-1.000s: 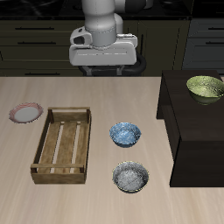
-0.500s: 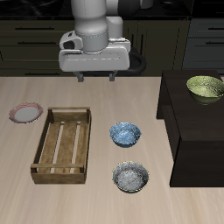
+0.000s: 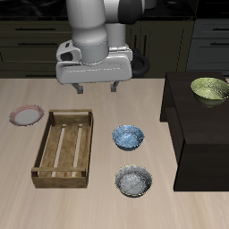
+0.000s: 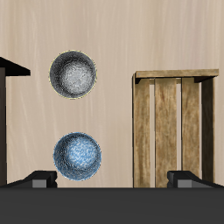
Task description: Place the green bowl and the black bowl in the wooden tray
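Gripper (image 3: pixel 96 88): jaws spread, empty, has moved forward and lower above the surface (image 3: pixel 89 201).
Black bowl (image 3: pixel 133 182): untouched, likely target.
Green bowl (image 3: pixel 210 89): on dark stand.
Wooden tray (image 3: pixel 46 156): empty.

Exterior view: from the front and above, facing the arm's base, wide enough for the whole table (image 3: pixel 89 206).
Wrist view: from the gripper (image 4: pixel 112 179), straight down at the tabletop, nearer, turned half a turn against the exterior view.
Shared: black bowl (image 3: pixel 133 181) (image 4: pixel 73 74), blue-white bowl (image 3: pixel 128 137) (image 4: pixel 76 156), part of wooden tray (image 3: pixel 63 149) (image 4: pixel 175 127).
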### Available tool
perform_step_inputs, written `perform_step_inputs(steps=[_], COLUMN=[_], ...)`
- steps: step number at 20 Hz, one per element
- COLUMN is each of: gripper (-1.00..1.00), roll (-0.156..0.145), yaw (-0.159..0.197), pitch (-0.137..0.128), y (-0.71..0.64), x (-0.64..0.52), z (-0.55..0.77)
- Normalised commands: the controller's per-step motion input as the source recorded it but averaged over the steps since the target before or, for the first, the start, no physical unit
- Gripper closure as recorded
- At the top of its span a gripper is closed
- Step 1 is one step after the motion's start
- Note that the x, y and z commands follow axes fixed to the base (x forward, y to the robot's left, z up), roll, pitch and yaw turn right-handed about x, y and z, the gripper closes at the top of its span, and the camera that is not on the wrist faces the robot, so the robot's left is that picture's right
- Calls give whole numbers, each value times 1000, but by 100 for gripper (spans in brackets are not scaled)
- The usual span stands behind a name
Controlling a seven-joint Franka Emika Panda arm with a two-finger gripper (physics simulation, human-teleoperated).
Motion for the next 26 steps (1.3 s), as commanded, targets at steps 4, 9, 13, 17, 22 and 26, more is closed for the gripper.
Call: perform_step_inputs(steps=[4, 9, 13, 17, 22, 26], gripper=[-100, -100, -100, -100, -100, -100], roll=[16, 2, -1, -1, 9, 20], yaw=[41, 34, 45, 4, -6, 9], pitch=[5, -11, 4, -6, 1, 7], y=[42, 75, 80, 27, 79, 86], x=[296, 371, 345, 355, 357, 422], z=[-18, 24, -51, 37, -5, -118])
